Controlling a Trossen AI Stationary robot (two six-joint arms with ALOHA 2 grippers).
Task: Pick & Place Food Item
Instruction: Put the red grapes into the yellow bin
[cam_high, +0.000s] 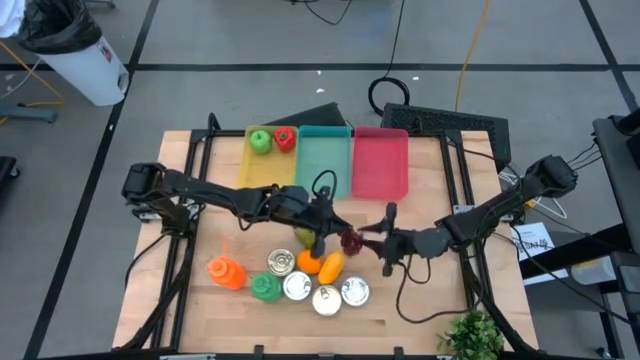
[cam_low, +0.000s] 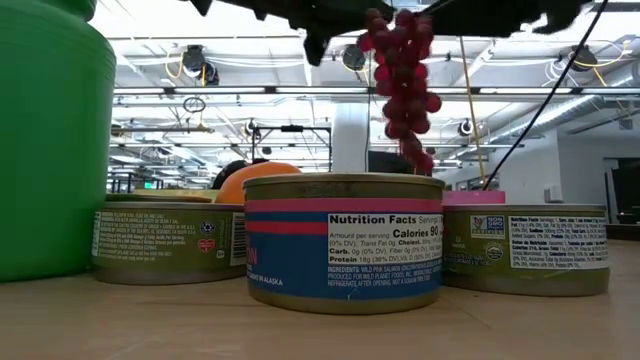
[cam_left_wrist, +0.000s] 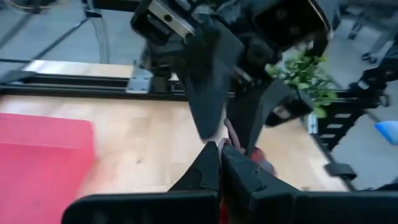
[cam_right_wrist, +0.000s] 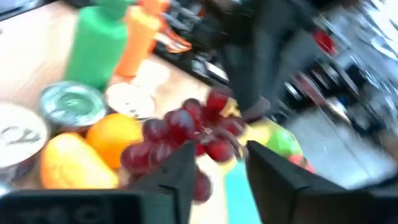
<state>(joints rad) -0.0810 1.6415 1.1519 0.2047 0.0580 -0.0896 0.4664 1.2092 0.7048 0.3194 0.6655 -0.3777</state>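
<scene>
A bunch of dark red grapes (cam_high: 351, 241) hangs in the air over the middle of the table, between my two grippers. My left gripper (cam_high: 322, 238) comes from the table's left and is shut at the bunch's top. My right gripper (cam_high: 385, 245) comes from the right. It is open, and its two fingers (cam_right_wrist: 186, 171) stand on either side of the grapes (cam_right_wrist: 186, 130). In the low view the grapes (cam_low: 402, 85) dangle above the cans. My left gripper pinches the top of the bunch (cam_left_wrist: 227, 138) between its two shut fingers, coming about level from the table's left. The grapes hang below the fingers, clear of the table. My right gripper is open around the bunch, and I cannot tell whether a finger still touches the grapes.
Below the grapes lie an orange (cam_high: 308, 262), a yellow fruit (cam_high: 332, 265) and several cans (cam_high: 327, 298). An orange bottle (cam_high: 227, 272) and a green bottle (cam_high: 265, 288) stand near the front left. At the back are a yellow tray (cam_high: 262, 165), a teal tray (cam_high: 325, 165) and a pink tray (cam_high: 380, 165).
</scene>
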